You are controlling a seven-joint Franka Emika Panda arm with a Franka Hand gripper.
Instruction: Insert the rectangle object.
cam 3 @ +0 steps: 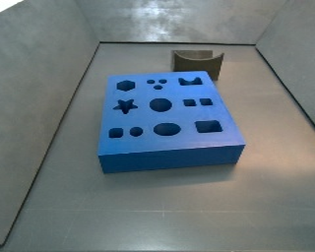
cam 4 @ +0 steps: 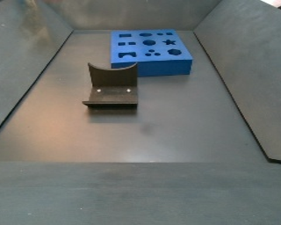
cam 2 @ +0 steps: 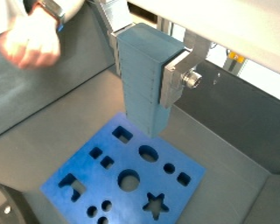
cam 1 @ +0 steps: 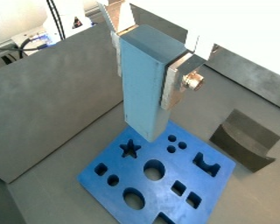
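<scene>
In both wrist views my gripper (cam 1: 143,70) (cam 2: 146,74) is shut on the rectangle object (cam 1: 149,96) (cam 2: 140,96), a light-blue bar. It hangs upright between the silver fingers (cam 1: 173,83), well above the floor. Its lower end points down over one edge of the large blue block with shaped holes (cam 1: 160,175) (cam 2: 125,179). The block lies flat on the grey floor and also shows in both side views (cam 3: 167,118) (cam 4: 151,50). Neither the gripper nor the bar shows in the side views.
A small dark notched block (cam 1: 245,138) (cam 3: 197,62) (cam 4: 110,88) stands on the floor near the blue block. Grey walls (cam 3: 42,89) enclose the floor. A person's hand (cam 2: 31,44) is in front of the wall in a wrist view.
</scene>
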